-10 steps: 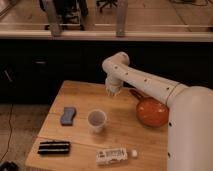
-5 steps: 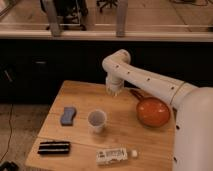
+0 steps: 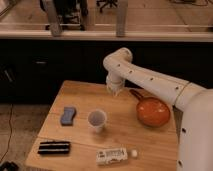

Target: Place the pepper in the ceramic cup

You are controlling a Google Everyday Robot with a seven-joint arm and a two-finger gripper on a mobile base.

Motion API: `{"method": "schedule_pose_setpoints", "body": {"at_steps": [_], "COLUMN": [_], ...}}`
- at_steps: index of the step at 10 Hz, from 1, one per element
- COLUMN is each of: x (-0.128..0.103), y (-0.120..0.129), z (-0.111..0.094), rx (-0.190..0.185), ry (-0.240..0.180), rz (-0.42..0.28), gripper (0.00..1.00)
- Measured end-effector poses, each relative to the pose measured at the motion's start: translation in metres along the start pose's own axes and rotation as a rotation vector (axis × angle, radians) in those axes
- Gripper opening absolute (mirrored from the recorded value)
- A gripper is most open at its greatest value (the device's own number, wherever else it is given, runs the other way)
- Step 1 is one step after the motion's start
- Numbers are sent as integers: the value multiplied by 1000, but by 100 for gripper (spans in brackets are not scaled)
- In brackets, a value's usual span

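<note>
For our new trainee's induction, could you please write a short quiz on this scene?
1. True or false: the pepper is already in the cup.
2. Fill in: the gripper hangs over the table's far side, nearer the ___ than the cup.
3. What lies left of the cup in view? A sponge, B pepper, C gripper.
Key: 1 false; 2 pepper; 3 A.

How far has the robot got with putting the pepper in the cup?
Done: nothing yet; the pepper lies by the bowl, outside the cup. In hand: the pincer hangs above the table beside the pepper. Left: grasp it, carry it, drop it in the cup.
</note>
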Motion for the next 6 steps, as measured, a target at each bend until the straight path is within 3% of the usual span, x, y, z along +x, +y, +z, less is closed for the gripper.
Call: {"method": "schedule_pose_setpoints", "body": {"at_steps": [4,6], "x": [10,16], "y": [-4,-6], "z": [3,5], "rx": [20,33], "ry": [-31,-28], "rz": [98,166], "gripper": [72,80]}}
